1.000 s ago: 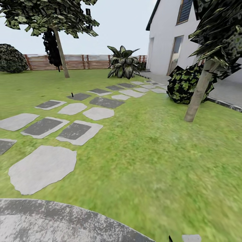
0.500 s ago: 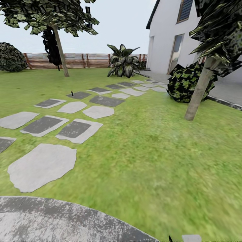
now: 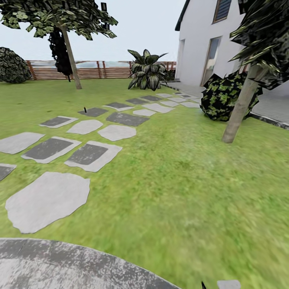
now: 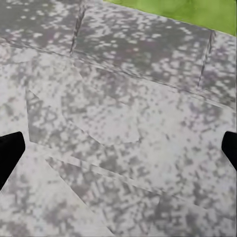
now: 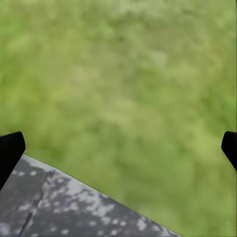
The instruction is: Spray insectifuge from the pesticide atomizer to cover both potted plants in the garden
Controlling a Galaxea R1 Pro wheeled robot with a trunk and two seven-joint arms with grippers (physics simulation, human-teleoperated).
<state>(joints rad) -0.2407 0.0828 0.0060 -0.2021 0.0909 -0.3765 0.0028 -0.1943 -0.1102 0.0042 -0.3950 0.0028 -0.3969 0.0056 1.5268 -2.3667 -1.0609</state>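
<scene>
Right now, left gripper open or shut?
Open. In the left wrist view the left gripper has its two dark fingertips at opposite edges, with bare mottled patio paving between them.

Head camera faces across lawn (image 3: 180, 180); both wrist cameras look down, close, sharing the patio (image 4: 123, 123) edge.

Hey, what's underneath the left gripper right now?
Under the open left gripper lies mottled grey patio paving, with a strip of lawn beyond its edge. Nothing sits between the fingers.

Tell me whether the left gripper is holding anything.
No. The left gripper has its fingertips wide apart, with bare mottled paving between them.
</scene>
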